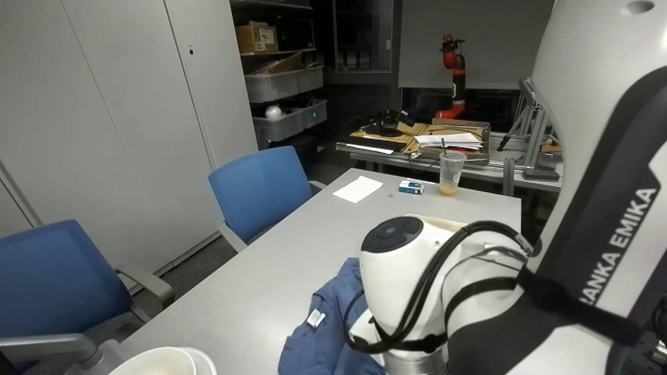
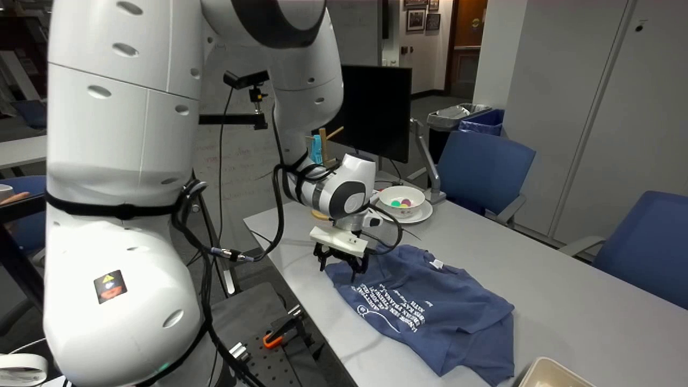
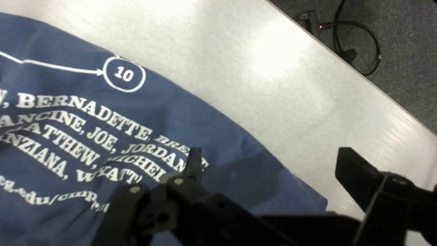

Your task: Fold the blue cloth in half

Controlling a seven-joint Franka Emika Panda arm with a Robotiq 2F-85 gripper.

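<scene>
My pincer (image 3: 269, 157) stands wide, holding nothing, above one corner of the cloth (image 2: 424, 306) on the table (image 2: 570, 301), one finger (image 3: 195, 164) over cloth, the other past its edge, the rest stretching toward the tray (image 2: 544, 362).

"What does the arm (image 1: 495, 328) hide in an exterior view?"

"The right part of the blue cloth (image 1: 319, 344)."

"And elsewhere?"

"Near right in an exterior view, the tray (image 2: 544, 361) runs out of frame, and the cloth's lettering (image 2: 395, 309) mostly blurs. In the wrist view, the cloth's left side is cut off."
</scene>
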